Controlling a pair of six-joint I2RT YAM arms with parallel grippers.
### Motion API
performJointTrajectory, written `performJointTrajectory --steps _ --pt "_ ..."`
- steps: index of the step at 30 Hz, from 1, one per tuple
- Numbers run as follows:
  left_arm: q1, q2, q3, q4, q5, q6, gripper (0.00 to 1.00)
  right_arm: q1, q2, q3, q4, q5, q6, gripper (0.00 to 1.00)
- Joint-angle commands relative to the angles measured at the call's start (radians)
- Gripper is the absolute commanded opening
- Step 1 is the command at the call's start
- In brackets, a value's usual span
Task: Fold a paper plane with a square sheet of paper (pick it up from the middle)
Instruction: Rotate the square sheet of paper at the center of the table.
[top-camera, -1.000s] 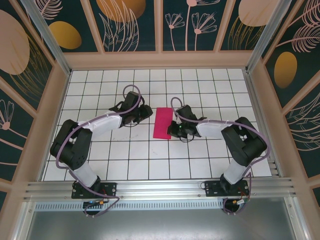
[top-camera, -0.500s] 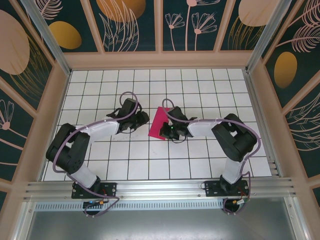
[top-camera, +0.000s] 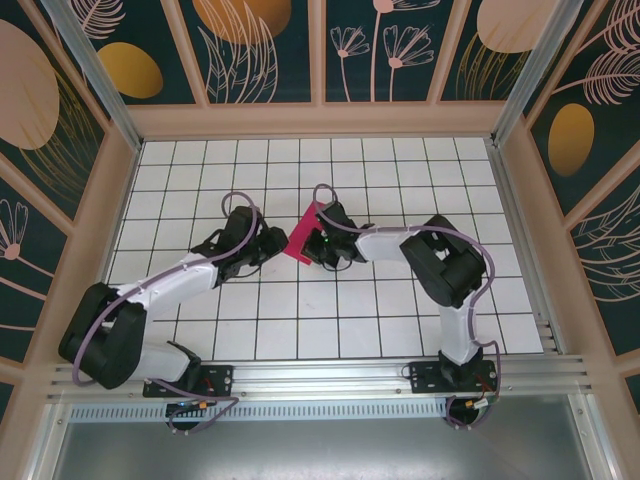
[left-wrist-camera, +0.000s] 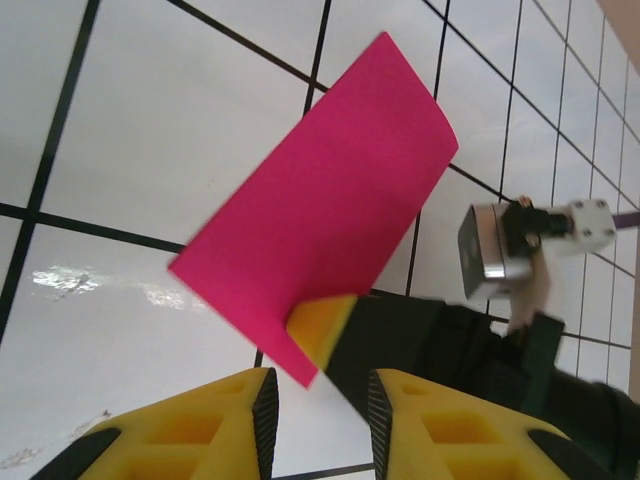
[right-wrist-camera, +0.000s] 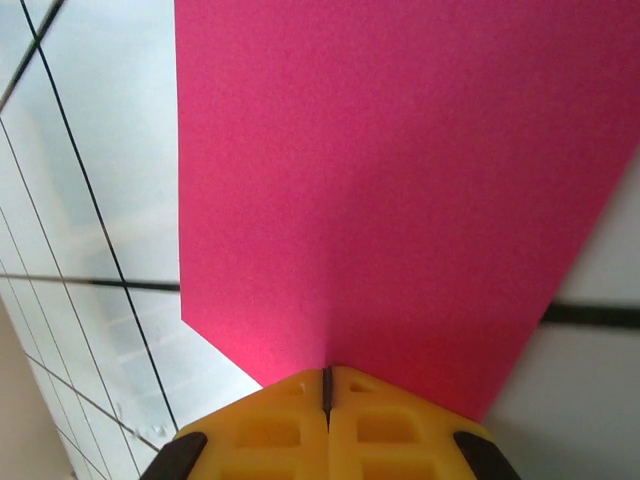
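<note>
The square sheet of paper (top-camera: 299, 238) is magenta-pink and looks like a narrow rectangle, folded over. It lies at an angle on the white tiles near the table's middle. My right gripper (top-camera: 313, 246) is shut on its near edge; in the right wrist view the yellow fingertips (right-wrist-camera: 327, 378) meet on the paper (right-wrist-camera: 400, 170). My left gripper (top-camera: 274, 241) is just left of the sheet, open, with nothing between its fingers (left-wrist-camera: 320, 388). In the left wrist view the paper (left-wrist-camera: 320, 190) lies ahead of it, with a yellow right fingertip (left-wrist-camera: 322, 325) at the paper's lower corner.
The white grid-tiled table (top-camera: 400, 330) is boxed in by wooden frame walls (top-camera: 320, 120) on three sides. An aluminium rail (top-camera: 320, 378) runs along the near edge by the arm bases. The right arm's elbow (top-camera: 450, 260) sits right of centre.
The right gripper has slid the paper left and away over the tiles, turning it. The left gripper has drawn back to the left.
</note>
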Motion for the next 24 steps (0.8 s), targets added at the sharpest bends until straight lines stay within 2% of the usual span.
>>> performJointTrajectory --steps 1,9,15,24 --pt "0.006 -0.036 -0.017 -0.016 -0.04 -0.018 0.33 -0.011 0.05 0.083 -0.035 0.024 0.026 0.04" --pt "0.005 0.01 0.018 0.029 0.026 -0.027 0.31 -0.086 -0.059 0.109 -0.1 0.056 -0.15 0.06" --pt "0.006 0.087 0.072 0.066 0.093 -0.041 0.27 -0.146 0.048 0.239 -0.274 0.11 -0.317 0.05" --pt "0.002 0.185 0.124 0.092 0.156 -0.058 0.26 -0.185 0.205 0.408 -0.399 0.113 -0.399 0.05"
